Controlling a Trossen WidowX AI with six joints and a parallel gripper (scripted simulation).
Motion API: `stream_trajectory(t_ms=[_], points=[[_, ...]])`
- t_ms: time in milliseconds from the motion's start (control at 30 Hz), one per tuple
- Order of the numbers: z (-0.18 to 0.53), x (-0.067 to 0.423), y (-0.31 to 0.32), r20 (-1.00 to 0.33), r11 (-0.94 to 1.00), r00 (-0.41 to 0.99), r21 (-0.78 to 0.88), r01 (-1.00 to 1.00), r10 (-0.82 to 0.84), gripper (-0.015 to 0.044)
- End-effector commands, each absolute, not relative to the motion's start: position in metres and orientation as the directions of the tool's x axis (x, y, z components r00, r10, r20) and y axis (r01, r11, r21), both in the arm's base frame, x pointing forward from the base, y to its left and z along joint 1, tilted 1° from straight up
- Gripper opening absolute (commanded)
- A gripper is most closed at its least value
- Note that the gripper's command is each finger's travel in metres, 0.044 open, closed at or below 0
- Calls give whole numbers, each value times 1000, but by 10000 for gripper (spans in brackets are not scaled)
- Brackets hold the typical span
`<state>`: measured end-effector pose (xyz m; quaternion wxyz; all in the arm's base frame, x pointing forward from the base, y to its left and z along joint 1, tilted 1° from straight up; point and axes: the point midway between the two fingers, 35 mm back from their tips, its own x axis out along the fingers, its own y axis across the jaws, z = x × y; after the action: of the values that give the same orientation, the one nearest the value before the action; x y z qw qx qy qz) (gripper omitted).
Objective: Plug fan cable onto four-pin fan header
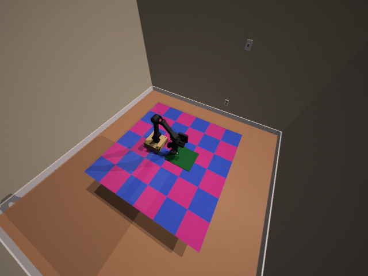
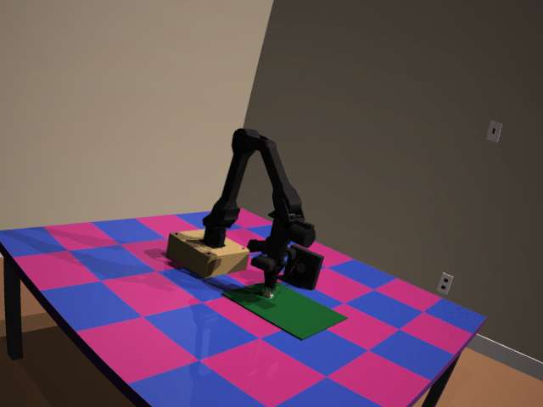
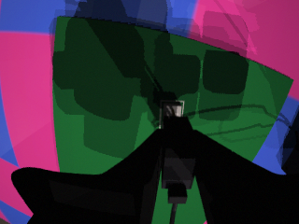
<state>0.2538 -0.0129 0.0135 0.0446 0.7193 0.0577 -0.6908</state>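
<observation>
The green board [image 1: 188, 161] [image 2: 302, 320] [image 3: 70, 149] lies flat on the table. The pale four-pin header [image 2: 270, 296] [image 3: 172, 107] stands on it near the end towards the arm's base. My gripper [image 1: 174, 152] [image 2: 270, 284] [image 3: 176, 134] points down right over the header and is shut on the dark plug [image 3: 177, 172]. The cable [image 3: 173, 214] leaves the plug's rear. In the wrist view the fingertips cover the header's near edge, and part of its inside shows beyond them. Whether the plug touches the header is hidden. The black fan [image 1: 182, 138] [image 2: 306, 268] is beside the gripper.
The arm stands on a wooden block [image 1: 155, 144] [image 2: 188, 258] beside the board. The table [image 1: 182, 191] [image 2: 245, 317] has a pink and blue checkered top. Shadows of the arm fall across the board around the header. Thin dark lines, cable or its shadow, run right from the header.
</observation>
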Motion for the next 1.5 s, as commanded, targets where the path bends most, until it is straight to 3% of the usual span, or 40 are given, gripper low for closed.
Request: stream_trajectory(t_ms=[0,1467], points=[[12,254,-13,-999,-989,37,-12,149,18,0],[5,254,-13,-999,-989,37,-12,150,18,0]])
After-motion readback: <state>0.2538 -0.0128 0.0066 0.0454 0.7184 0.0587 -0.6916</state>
